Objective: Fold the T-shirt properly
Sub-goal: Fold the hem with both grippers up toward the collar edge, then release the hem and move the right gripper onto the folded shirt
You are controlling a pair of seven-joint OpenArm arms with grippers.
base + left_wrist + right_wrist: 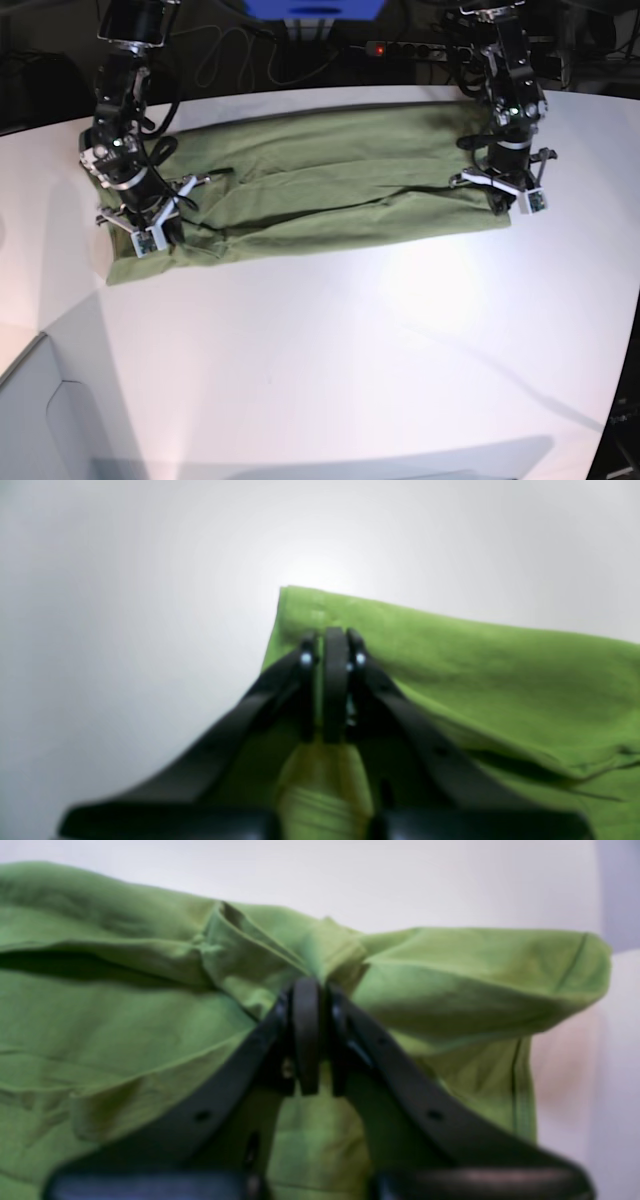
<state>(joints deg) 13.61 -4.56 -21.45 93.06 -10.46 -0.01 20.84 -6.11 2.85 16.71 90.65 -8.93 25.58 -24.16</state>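
Observation:
The olive-green T-shirt (320, 200) lies on the white table (380, 340) as a long band folded lengthwise, running left to right. My left gripper (497, 205), on the right in the base view, is down at the band's right end. In the left wrist view the left gripper (334, 635) is shut on a corner of the T-shirt (475, 670). My right gripper (160, 240) is at the band's left end. In the right wrist view the right gripper (310, 987) pinches a bunched fold of the T-shirt (125, 1030), its fingers nearly together.
A power strip (400, 47) with a red light and loose cables (225, 50) lie along the table's far edge. The table's edge cuts across the near right corner. A blue object (315, 8) stands behind the table.

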